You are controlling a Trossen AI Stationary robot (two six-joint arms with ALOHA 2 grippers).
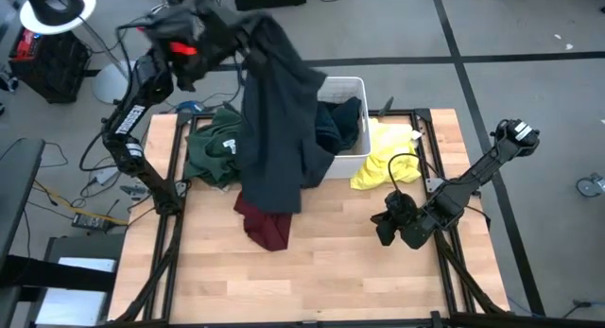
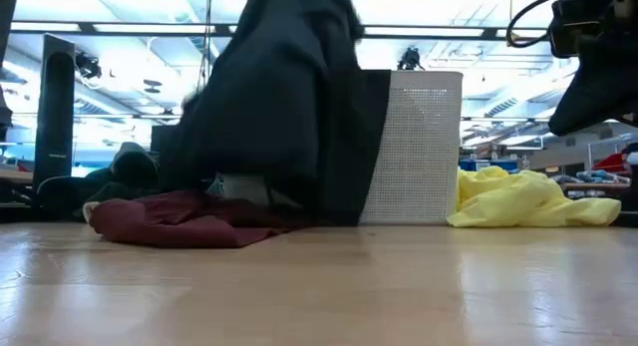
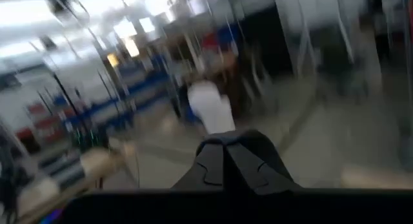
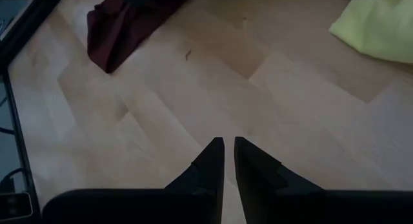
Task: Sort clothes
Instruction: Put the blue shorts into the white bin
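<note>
Dangling the jacket (image 1: 274,120) high, left gripper (image 3: 226,161) clamped.

You've got two black jointed arms, left arm (image 1: 132,106) with an orange-red patch near the wrist, right arm (image 1: 468,181) with a looped black cable; tapered dark fingers (image 4: 210,162).

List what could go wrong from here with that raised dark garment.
1. The dark jacket hangs from the raised left tool and drapes over the white tub; swinging it may tip or drag the tub.
2. Its hem rests on the maroon piece, which could get dragged along.
3. The hanging fabric hides the table behind it in the low view.
</note>
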